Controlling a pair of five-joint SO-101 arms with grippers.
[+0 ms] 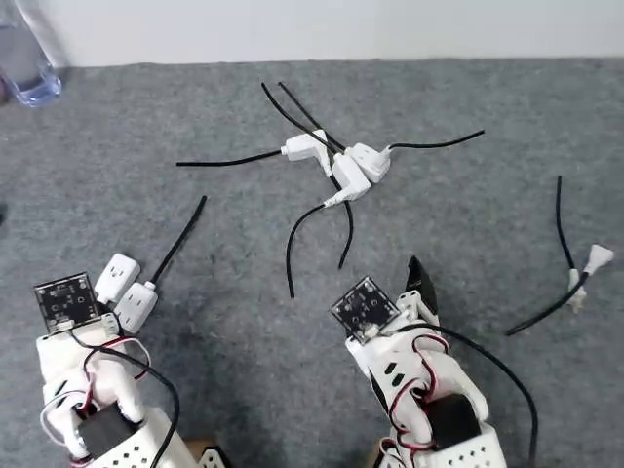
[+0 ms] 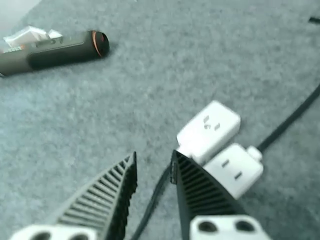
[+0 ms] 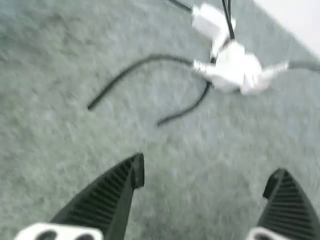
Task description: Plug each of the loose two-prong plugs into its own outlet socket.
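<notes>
Two white outlet sockets point(image 1: 127, 291) lie side by side on the grey carpet at the front left, with a black cord point(image 1: 180, 239) running away from them. In the left wrist view the sockets point(image 2: 217, 145) rest just beside one finger of my left gripper point(image 2: 154, 159), which is open with only a thin cord under the gap. A tangle of white plugs and black cords point(image 1: 341, 166) lies mid-table. My right gripper point(image 3: 205, 172) is wide open above bare carpet, short of that tangle point(image 3: 232, 67). Another white plug point(image 1: 597, 258) with its cord lies at the far right.
A dark pen-like tool point(image 2: 55, 47) lies on the carpet beyond the left gripper. A clear bottle point(image 1: 29, 58) stands at the back left corner. One black finger point(image 1: 420, 281) of the right arm juts out past its camera board. A white wall bounds the far edge.
</notes>
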